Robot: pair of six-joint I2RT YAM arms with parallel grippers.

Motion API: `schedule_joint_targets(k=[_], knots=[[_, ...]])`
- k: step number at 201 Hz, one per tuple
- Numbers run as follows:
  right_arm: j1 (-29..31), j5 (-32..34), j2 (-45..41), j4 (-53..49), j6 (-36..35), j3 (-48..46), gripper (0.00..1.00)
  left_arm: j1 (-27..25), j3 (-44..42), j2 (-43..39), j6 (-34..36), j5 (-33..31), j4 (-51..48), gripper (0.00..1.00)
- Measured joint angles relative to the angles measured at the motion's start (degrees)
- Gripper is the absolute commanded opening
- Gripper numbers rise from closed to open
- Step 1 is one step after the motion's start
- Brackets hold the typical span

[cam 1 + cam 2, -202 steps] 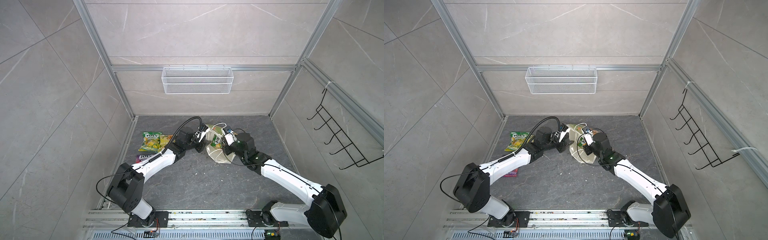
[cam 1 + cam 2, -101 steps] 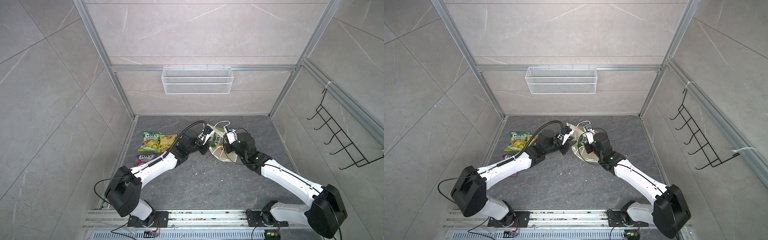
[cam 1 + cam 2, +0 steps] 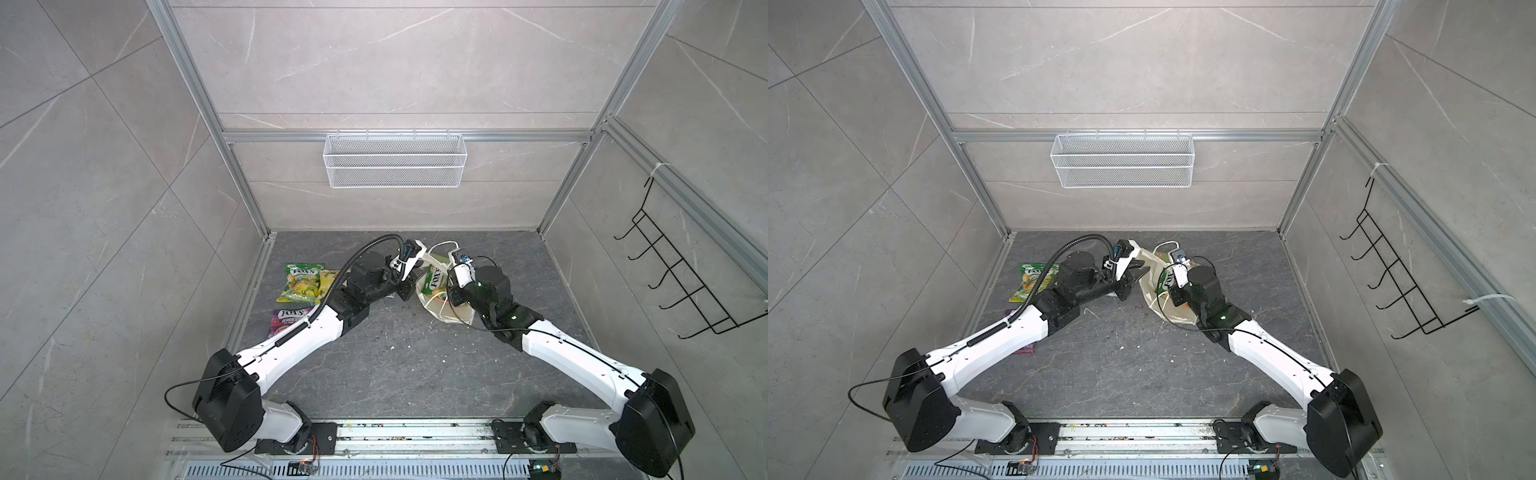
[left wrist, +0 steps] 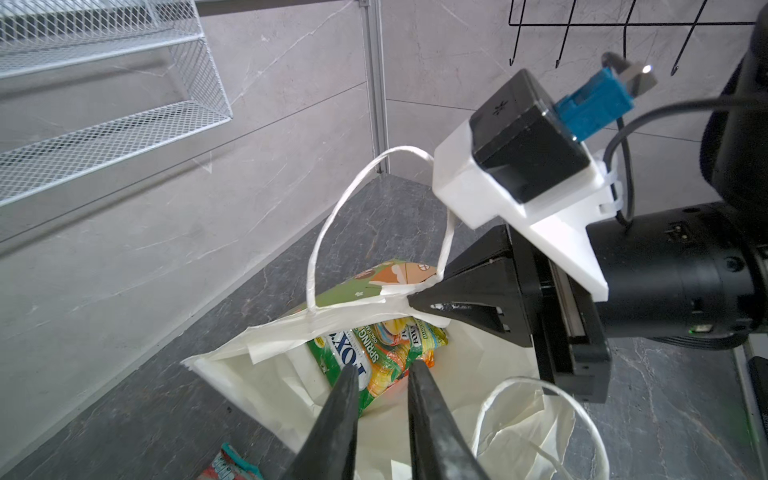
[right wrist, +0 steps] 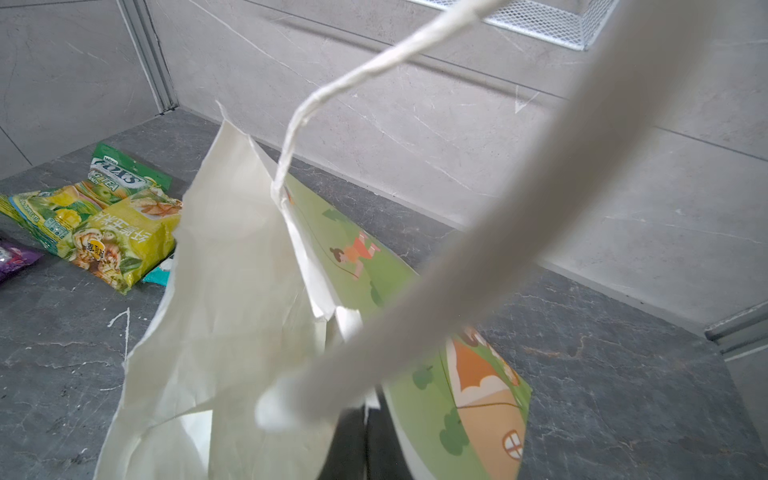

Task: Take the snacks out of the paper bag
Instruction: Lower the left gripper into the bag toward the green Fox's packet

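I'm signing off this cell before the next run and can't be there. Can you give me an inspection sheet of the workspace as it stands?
Surface: dark grey stone-look tabletop, flecked with white marks.
Job's things: paper bag open, green FOX'S packet inside; green-yellow packet, yellow packet, purple packet and a partly seen teal packet lie outside it.
Clutter: nothing seen.
Grippers: left gripper at the bag mouth, jaws narrowly apart over the green FOX'S packet, grip unclear; right gripper shut on the bag's rim.
Cables: black conduit arches over the left arm; thin black cable loops by its base.
Surroundings: wire mesh basket on the rear wall, black hook rack on the right wall.
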Motion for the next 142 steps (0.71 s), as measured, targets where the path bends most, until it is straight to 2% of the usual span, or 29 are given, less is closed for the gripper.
schedule_joint_targets(k=[65,142], knots=[[0.0,1.3,-0.3,-0.1,1.4,0.5,0.0,-0.5,1.0,12.8,-2.4,-0.1,1.3,0.17],[0.0,-0.8,-1.7,-0.3,-1.4,0.5,0.0,-0.5,0.9,14.6,-3.8,-5.6,0.4,0.17]])
